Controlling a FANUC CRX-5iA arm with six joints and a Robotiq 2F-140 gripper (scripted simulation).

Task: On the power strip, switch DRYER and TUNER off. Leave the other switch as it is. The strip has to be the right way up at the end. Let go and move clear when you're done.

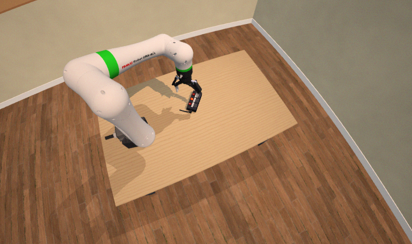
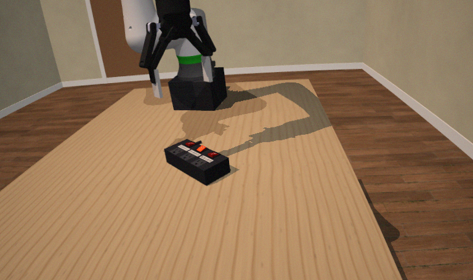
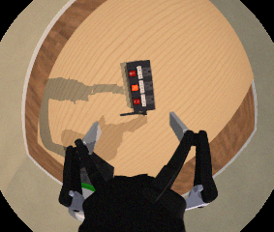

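A black power strip (image 1: 194,101) (image 2: 197,160) (image 3: 140,84) lies the right way up near the middle of the wooden table (image 1: 243,108) (image 2: 104,210) (image 3: 195,45). Its top carries three rocker switches, white labels and sockets; the label text is too small to read. The middle switch (image 2: 200,148) (image 3: 136,88) glows bright orange, and the two outer switches (image 2: 190,143) (image 2: 212,154) look darker red. My gripper (image 1: 188,88) (image 2: 183,88) (image 3: 134,123) is wide open and empty. It hangs high above the table, on the arm-base side of the strip, fingers pointing down.
The arm's black base (image 2: 197,96) (image 1: 127,139) stands on the table behind the strip. A short black cord stub (image 1: 183,110) (image 3: 129,114) sticks out of the strip's end. Wooden floor surrounds the table, with walls beyond it.
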